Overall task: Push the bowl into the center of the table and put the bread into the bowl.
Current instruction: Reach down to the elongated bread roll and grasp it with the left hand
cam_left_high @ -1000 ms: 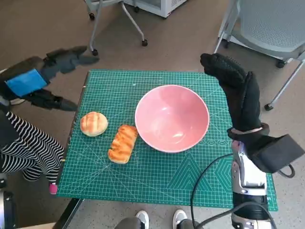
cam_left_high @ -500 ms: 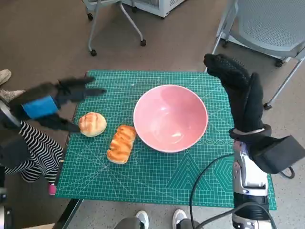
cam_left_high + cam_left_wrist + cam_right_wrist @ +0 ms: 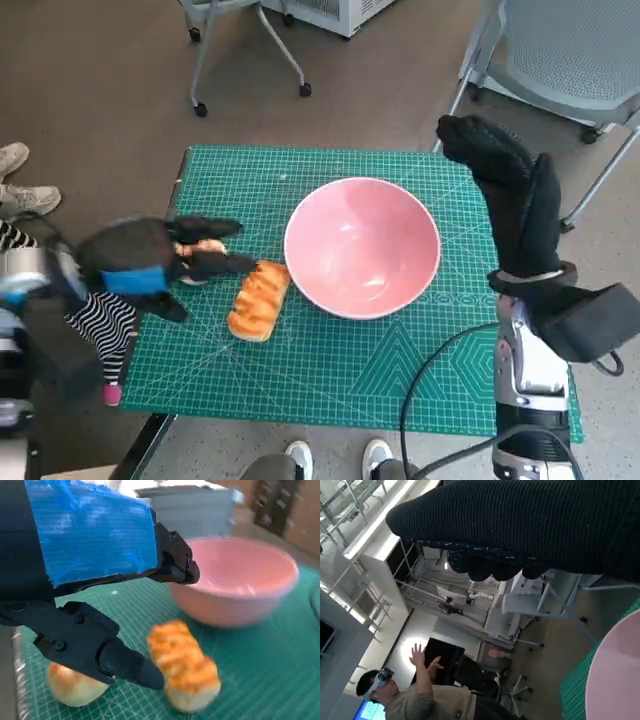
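No text, label, brand or number can be read in any view. The green cutting mat (image 3: 330, 370) covering the tabletop carries pale printed grid lines and triangle outlines, with small markings along its edges too fine to make out.

You have a small table (image 3: 170, 425) covered edge to edge by a green cutting mat (image 3: 330, 380) printed with pale grid lines. Resting on the mat you see a pink bowl (image 3: 362, 247), upright, roughly mid-table and toward the far half. Just beside its left rim lies a long glazed bread (image 3: 258, 300), angled, close to the bowl but apart from it. Further left sits a round bun (image 3: 75, 690), near the long one and mostly hidden in your head view.
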{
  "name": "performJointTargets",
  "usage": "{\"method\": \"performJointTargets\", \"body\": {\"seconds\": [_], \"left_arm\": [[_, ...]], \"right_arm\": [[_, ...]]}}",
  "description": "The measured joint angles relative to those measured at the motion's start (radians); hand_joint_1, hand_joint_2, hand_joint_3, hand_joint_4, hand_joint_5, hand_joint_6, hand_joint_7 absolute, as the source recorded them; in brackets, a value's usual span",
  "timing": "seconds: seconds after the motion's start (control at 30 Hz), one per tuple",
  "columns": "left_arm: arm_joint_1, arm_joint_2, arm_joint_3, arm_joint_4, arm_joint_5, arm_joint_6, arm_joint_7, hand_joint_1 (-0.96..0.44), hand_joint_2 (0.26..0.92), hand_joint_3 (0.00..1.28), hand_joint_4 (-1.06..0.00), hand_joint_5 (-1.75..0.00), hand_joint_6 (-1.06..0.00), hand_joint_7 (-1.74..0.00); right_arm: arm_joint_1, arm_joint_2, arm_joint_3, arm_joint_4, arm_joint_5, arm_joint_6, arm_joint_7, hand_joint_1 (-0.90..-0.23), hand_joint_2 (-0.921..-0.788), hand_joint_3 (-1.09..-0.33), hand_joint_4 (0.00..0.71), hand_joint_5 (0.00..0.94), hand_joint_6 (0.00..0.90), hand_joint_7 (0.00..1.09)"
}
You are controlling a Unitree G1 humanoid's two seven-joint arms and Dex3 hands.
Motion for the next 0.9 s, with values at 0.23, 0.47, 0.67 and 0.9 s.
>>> {"method": "performJointTargets", "body": {"seconds": [0.23, 0.47, 0.67, 0.9], "left_arm": [[-0.054, -0.028, -0.018, 0.054, 0.277, -0.102, 0.207, -0.29, 0.707, 0.0, -0.36, -0.02, -0.49, -0.06], [-0.124, -0.041, -0.084, 0.094, 0.514, -0.115, 0.462, -0.28, 0.721, 0.01, -0.38, -0.02, -0.49, -0.05], [-0.166, -0.044, -0.172, 0.115, 0.673, -0.093, 0.681, -0.29, 0.737, 0.01, -0.39, -0.01, -0.49, -0.05], [-0.219, -0.038, -0.315, 0.123, 0.859, -0.023, 0.947, -0.29, 0.756, 0.01, -0.4, -0.01, -0.5, -0.05]], "right_arm": [[0.001, 0.0, -0.004, 0.0, 0.001, 0.0, 0.005, -0.743, -0.921, -0.721, 0.196, 0.001, 0.047, 0.64], [0.006, -0.005, -0.006, -0.01, -0.001, 0.001, 0.005, -0.737, -0.921, -0.719, 0.198, 0.002, 0.051, 0.64], [0.008, -0.013, -0.01, -0.014, -0.001, 0.001, 0.005, -0.732, -0.921, -0.717, 0.199, 0.002, 0.055, 0.64], [0.019, -0.022, -0.016, -0.026, 0.0, 0.001, 0.005, -0.732, -0.921, -0.714, 0.203, 0.004, 0.063, 0.64]]}}
